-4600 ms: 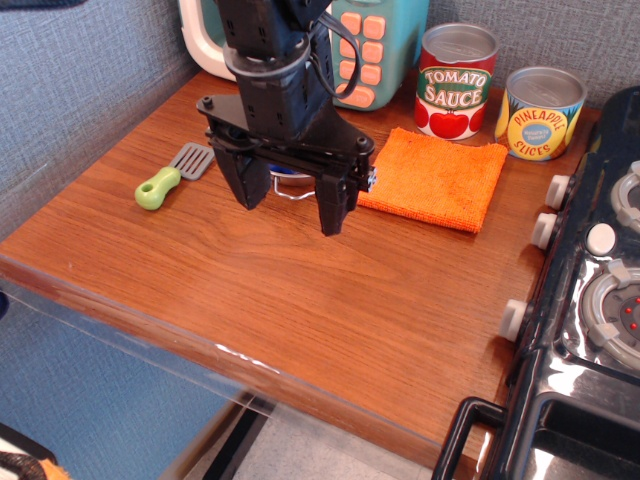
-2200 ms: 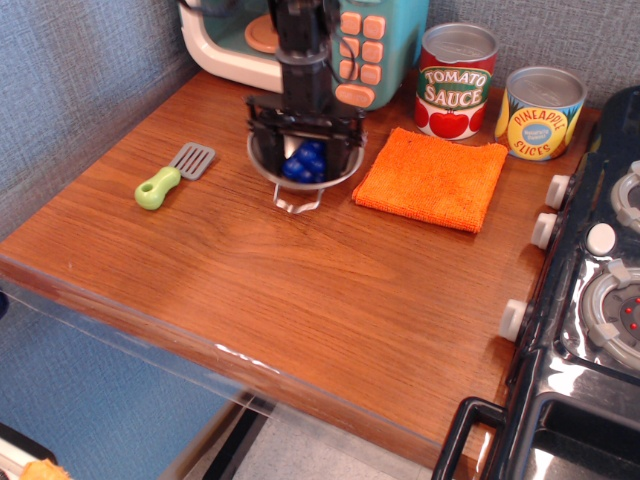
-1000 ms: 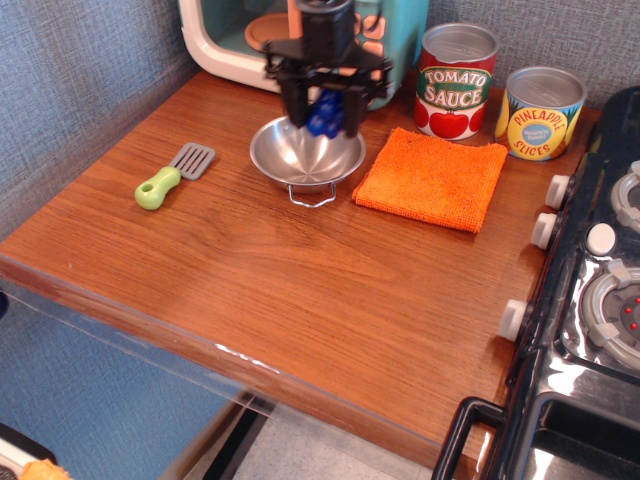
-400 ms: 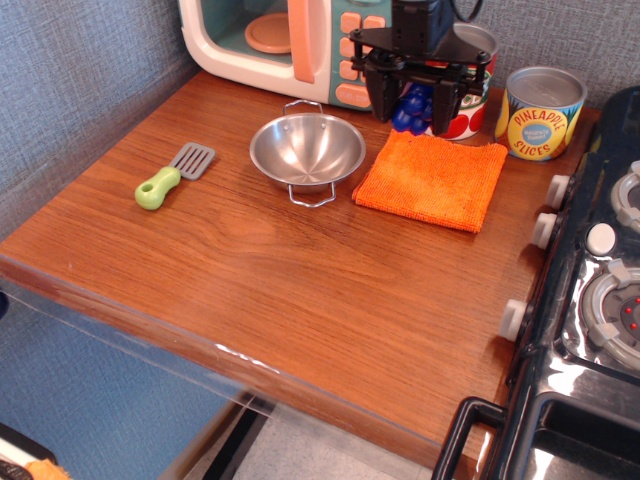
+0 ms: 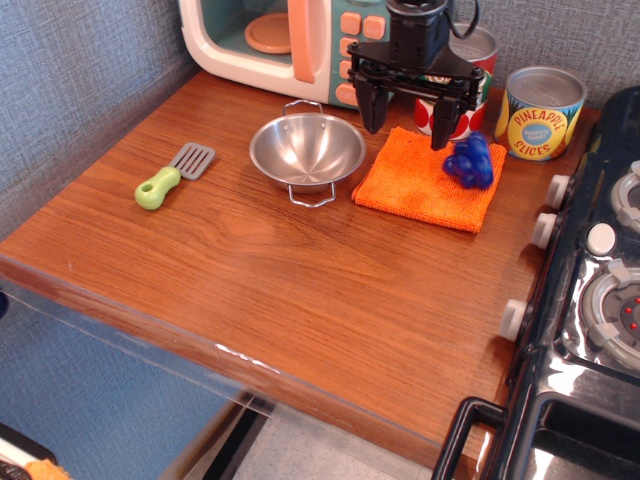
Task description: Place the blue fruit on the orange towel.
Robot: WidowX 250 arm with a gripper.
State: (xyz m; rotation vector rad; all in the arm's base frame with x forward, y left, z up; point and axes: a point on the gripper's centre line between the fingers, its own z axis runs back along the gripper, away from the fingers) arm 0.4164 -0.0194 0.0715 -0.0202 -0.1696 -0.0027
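Note:
The blue fruit (image 5: 470,161), a small glossy lumpy cluster, lies on the far right part of the orange towel (image 5: 425,184). My black gripper (image 5: 405,121) hangs over the towel's far left edge, open and empty, with its fingers spread wide. The fruit is just to the right of the right finger (image 5: 442,124), apart from it. The steel bowl (image 5: 306,152) stands empty to the left of the towel.
A toy microwave (image 5: 290,40) stands at the back. A tomato sauce can (image 5: 470,60) and a pineapple slices can (image 5: 540,112) stand behind the towel. A green-handled spatula (image 5: 170,176) lies at the left. A black stove (image 5: 600,300) borders the right side.
The gripper lifted the blue fruit out of the bowl, carried it right over the towel, then opened. The fruit now lies on the towel's right part.

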